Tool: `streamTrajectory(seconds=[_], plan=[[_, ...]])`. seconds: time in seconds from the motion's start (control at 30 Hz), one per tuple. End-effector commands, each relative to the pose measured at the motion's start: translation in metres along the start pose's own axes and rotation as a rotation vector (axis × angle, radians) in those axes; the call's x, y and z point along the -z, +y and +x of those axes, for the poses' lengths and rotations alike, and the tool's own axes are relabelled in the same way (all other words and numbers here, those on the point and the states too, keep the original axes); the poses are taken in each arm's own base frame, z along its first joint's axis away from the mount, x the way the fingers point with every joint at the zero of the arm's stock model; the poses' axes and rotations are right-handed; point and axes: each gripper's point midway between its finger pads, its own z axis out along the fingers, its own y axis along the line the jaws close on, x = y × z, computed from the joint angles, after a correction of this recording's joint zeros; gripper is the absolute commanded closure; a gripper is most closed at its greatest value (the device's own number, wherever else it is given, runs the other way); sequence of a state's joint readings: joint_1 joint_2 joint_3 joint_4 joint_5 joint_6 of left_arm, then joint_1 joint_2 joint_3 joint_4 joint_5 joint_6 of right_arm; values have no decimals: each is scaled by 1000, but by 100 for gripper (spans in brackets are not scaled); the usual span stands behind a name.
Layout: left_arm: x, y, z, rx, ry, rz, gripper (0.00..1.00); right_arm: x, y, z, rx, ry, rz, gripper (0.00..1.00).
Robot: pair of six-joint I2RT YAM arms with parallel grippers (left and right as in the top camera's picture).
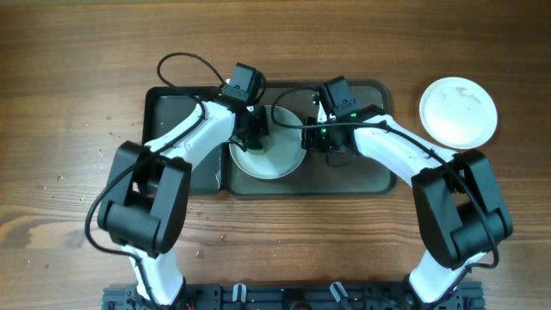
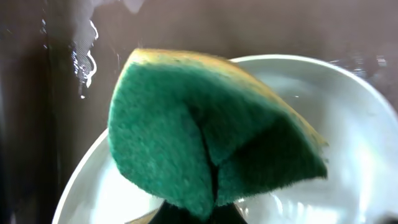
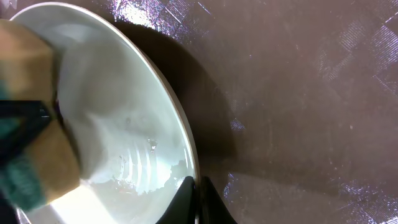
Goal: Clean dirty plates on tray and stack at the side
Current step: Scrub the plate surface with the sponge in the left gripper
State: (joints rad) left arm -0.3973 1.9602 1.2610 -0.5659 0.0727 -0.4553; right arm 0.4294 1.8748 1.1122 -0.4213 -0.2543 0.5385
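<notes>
The left tool [image 1: 257, 135] is clamped on a folded green sponge [image 2: 205, 137], which seems to press into the plate [image 3: 124, 124] whose rim the right tool [image 3: 198, 200] pinches. That plate lies on the grey tray [image 3: 298, 112]. A second plate [image 1: 458, 110] sits well apart on the wooden surface [image 1: 69, 86].

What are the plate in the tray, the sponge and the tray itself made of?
The plate is probably glazed ceramic or melamine: it is smooth, glossy white, with wet highlights. The sponge looks like soft yellow foam with a fuzzy green scouring layer, and it creases where it is squeezed. The tray is likely plastic: dark, with a fine embossed grid that catches the light.
</notes>
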Motion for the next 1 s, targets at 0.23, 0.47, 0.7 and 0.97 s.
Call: streamTrajectory(seconds=[0.23,0.47,0.7,0.97], plan=[[-29,-5,17,38,111,52,96,-7,-4,5,-20,20,2,96],[-24,-34,24,19,174,232,96,-7,-3,5,-19,18,1,96],[-3,-58,20,41,238,467,96,-7,-3,5,-19,18,1,96],[72,-58,-25,-19,33,538,96,-7,-3,5,-18,18,1,96]])
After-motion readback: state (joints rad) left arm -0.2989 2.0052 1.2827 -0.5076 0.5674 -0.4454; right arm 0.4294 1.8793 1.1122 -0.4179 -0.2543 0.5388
